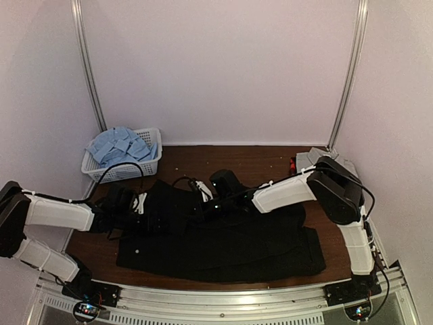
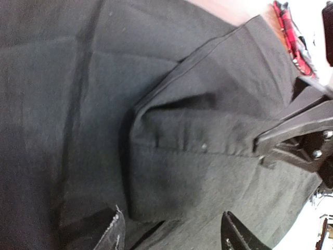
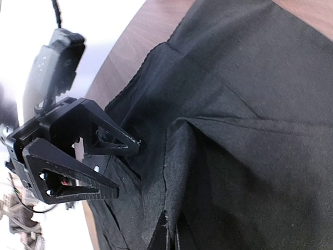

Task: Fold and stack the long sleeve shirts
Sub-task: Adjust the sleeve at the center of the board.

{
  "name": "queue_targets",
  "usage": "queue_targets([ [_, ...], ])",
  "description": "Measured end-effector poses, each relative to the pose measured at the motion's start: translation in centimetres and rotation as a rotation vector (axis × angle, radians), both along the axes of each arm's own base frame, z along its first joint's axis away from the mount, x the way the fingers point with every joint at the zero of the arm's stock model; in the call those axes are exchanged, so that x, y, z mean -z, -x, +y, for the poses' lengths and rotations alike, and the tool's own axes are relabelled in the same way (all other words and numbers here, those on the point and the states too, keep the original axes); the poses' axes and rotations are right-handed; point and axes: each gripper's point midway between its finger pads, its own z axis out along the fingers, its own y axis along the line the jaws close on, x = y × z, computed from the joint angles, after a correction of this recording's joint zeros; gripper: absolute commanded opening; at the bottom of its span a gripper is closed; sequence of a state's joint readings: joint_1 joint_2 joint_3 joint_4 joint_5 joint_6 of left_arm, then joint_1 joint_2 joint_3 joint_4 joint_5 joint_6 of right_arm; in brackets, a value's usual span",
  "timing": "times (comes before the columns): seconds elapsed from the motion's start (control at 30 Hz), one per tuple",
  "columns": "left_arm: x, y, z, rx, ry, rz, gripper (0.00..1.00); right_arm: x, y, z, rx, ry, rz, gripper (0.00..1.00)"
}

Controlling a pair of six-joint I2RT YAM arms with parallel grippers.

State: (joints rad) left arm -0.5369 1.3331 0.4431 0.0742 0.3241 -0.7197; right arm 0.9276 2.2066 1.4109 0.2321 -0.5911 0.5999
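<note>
While the black shirt (image 1: 223, 250) on the table (image 1: 237, 159) is pinched by the right gripper (image 3: 169, 234), the left gripper (image 3: 127, 166) is held wide; the light blue shirt (image 1: 118, 145) is heaped in the basket (image 1: 154, 161).

black shirt (image 1: 223, 247): matt woven cloth, stitched seams
table (image 1: 223, 157): smooth wood-grain top
basket (image 1: 150, 162): white plastic mesh

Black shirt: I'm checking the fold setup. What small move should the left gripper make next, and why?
Probably lower the left gripper and close on the black shirt beneath it: its jaws stand open over the cloth, while the right gripper pinches a fold nearby.
</note>
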Motion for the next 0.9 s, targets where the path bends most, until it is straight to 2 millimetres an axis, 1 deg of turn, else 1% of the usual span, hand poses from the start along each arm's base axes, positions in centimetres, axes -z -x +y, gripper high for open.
queue_targets([
  [0.1, -0.5, -0.4, -0.2, 0.0, 0.024, -0.017, 0.63, 0.5, -0.2, -0.7, 0.035, -0.031, 0.065, 0.0],
  [0.23, -0.9, -0.9, -0.5, -0.004, 0.049, -0.034, 0.64, 1.0, -1.2, -2.0, 0.092, -0.073, 0.149, 0.0],
  [0.43, -0.5, -1.2, -1.1, -0.003, 0.079, -0.02, 0.63, 1.6, -2.3, -3.3, 0.159, -0.131, 0.239, 0.0],
  [0.67, -0.3, -1.6, -2.0, 0.011, 0.123, -0.019, 0.61, 3.4, -2.2, -3.5, 0.179, -0.143, 0.312, 0.0],
  [0.8, -0.2, -1.8, -2.4, 0.024, 0.138, -0.021, 0.56, 3.2, -2.2, -3.4, 0.18, -0.156, 0.319, 0.0],
  [0.9, -0.1, -2.0, -2.8, 0.034, 0.15, -0.021, 0.48, 3.2, -2.2, -3.4, 0.18, -0.157, 0.319, 0.0],
])
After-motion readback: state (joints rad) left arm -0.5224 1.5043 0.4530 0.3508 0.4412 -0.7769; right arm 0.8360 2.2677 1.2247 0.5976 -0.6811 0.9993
